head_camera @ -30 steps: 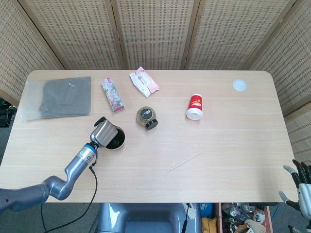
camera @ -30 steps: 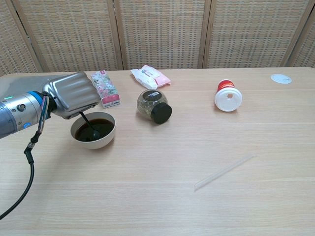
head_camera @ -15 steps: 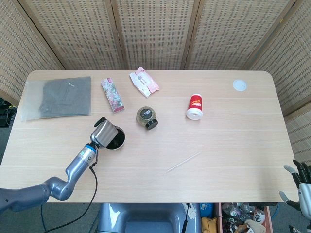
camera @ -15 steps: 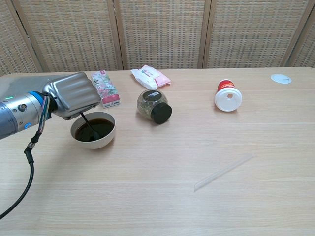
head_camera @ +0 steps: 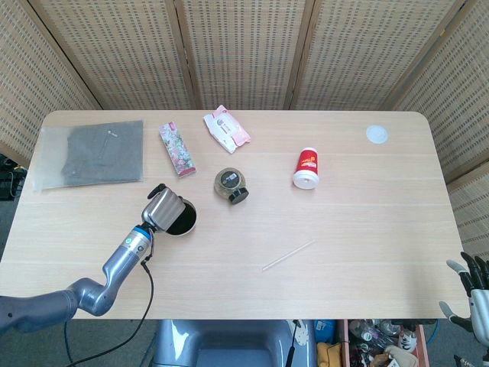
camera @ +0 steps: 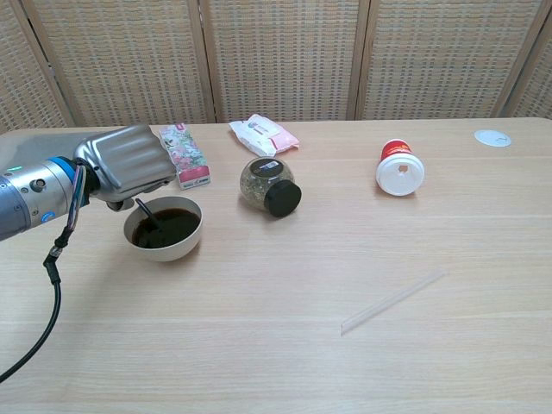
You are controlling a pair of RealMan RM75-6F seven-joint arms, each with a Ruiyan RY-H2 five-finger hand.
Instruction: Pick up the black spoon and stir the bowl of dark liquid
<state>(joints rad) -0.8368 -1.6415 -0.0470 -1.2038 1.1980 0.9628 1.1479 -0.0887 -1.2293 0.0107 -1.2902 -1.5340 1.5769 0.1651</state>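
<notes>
A white bowl [camera: 185,244] of dark liquid [camera: 172,228] stands on the table's left side; it also shows as the bowl [head_camera: 192,223] in the head view. My left hand [camera: 125,164] hovers over its far left rim and has let go of the black spoon [camera: 147,215], which leans on the rim with its tip in the liquid near the middle. In the head view the left hand [head_camera: 162,208] covers much of the bowl and hides the spoon. My right hand [head_camera: 475,294] hangs off the table at the lower right with fingers apart, holding nothing.
A glass jar [camera: 270,186] with a black lid lies on its side right of the bowl. A floral packet [camera: 185,154], a pink wipes pack [camera: 262,134], a red cup [camera: 398,169], a clear straw [camera: 392,302], a white disc [camera: 492,137] and a bagged grey cloth [head_camera: 95,152] lie around.
The spoon now leans on the bowl's left rim, and my left hand has let go of it and stayed in place.
</notes>
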